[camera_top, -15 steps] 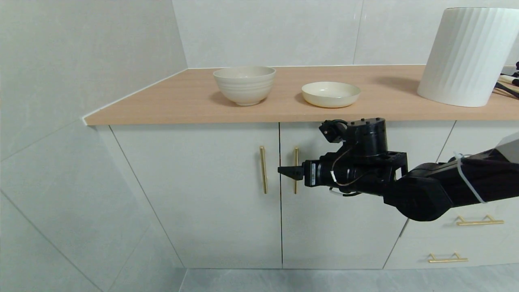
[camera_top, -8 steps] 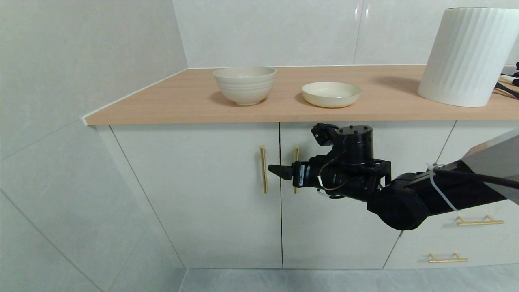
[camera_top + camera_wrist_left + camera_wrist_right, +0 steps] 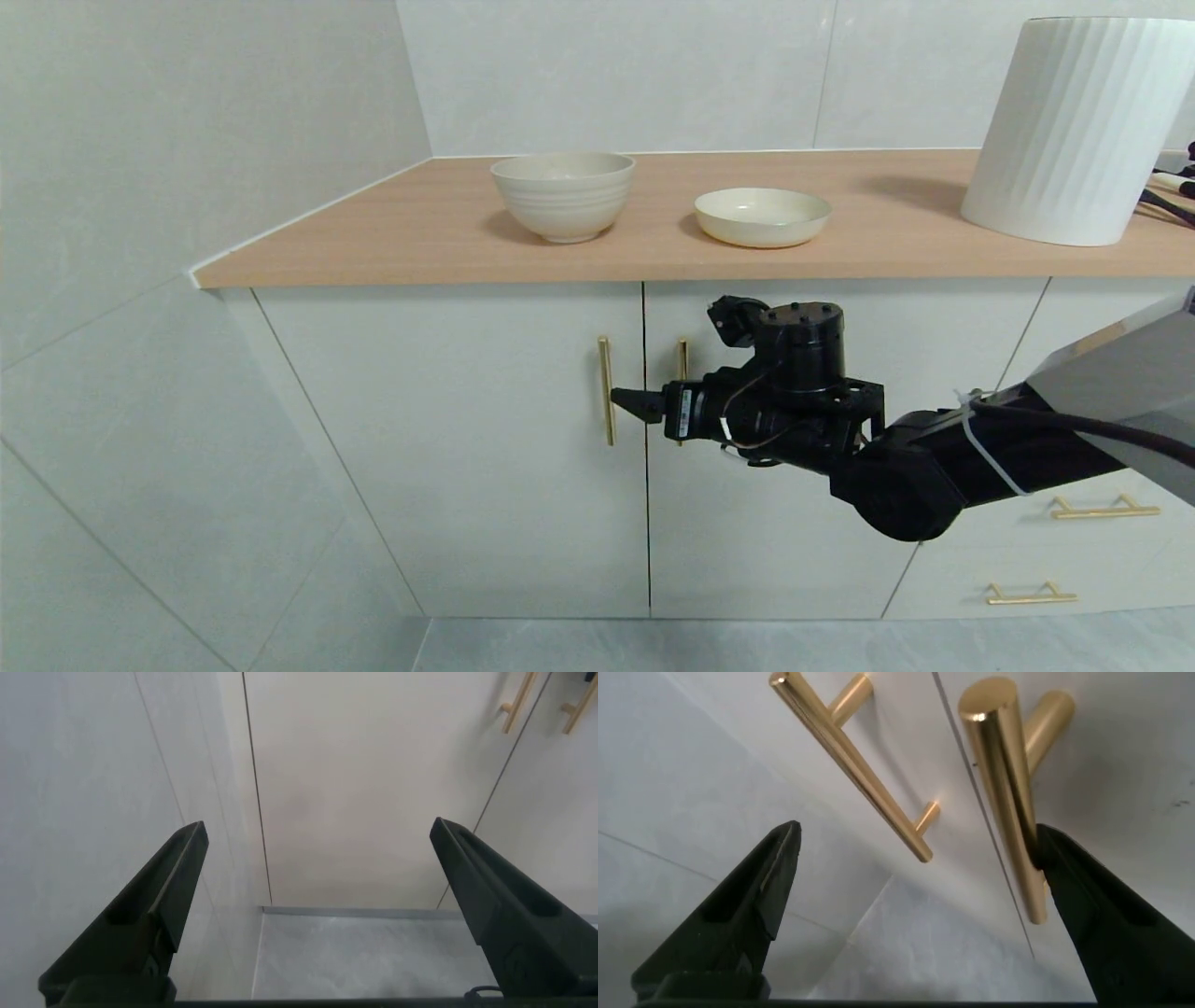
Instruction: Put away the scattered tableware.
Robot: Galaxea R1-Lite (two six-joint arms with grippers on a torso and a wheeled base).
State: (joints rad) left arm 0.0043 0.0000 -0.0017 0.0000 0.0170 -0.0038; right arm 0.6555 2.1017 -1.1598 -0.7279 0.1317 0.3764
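The right gripper [image 3: 630,403], fingers apart, sits just beside the left door's handle [image 3: 607,390], likely to open the cabinet [image 3: 448,448] for the bowl [image 3: 563,194] and dish [image 3: 762,217] waiting on the tabletop [image 3: 420,233].

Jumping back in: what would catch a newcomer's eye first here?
The black right tool stands out, open, its tip by the gold handles where the closed cabinet doors meet. Above, on the wooden countertop, stand a beige bowl and a shallow cream dish, with a tall white ribbed container at the right end.
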